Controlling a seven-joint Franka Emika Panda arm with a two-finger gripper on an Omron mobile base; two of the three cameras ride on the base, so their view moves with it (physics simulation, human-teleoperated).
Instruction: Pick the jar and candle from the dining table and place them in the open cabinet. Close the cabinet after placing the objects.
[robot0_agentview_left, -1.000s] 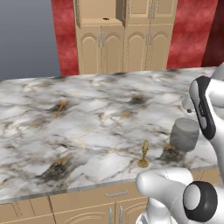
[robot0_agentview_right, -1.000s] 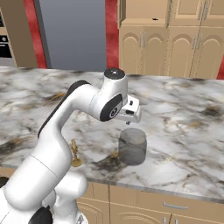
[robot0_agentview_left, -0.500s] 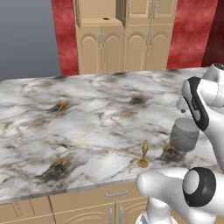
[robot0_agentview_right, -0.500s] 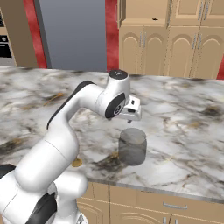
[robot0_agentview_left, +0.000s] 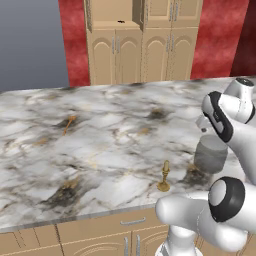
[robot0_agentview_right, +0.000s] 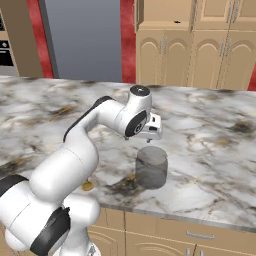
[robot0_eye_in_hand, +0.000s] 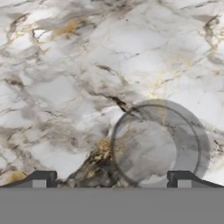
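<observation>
Jar (robot0_agentview_right: 151, 167) is seen upright on the marble worktop (robot0_agentview_left: 100, 135), close to its near edge and toward the right end in the left base view. It is a smoky translucent cylinder, and its round mouth (robot0_eye_in_hand: 157, 142) is looked into from above in the hand view. The jaws (robot0_eye_in_hand: 111, 179) are held fully apart just above the jar and nothing is gripped; in the hand view the jar sits off-centre, nearer one fingertip (robot0_eye_in_hand: 181, 178) than the other. The white hand (robot0_agentview_right: 150, 129) is seen just over the jar's rim in the right base view. The candle (robot0_agentview_left: 164, 176), a short stick in a brass holder, stands just to the left of the jar, near the same edge. A thin orange-gold stick (robot0_agentview_left: 68, 123) lies far to the left on the worktop. Beyond the worktop, the tan cabinet (robot0_agentview_left: 142, 40) stands against a red wall, with its upper left compartment open (robot0_agentview_left: 111, 11).
</observation>
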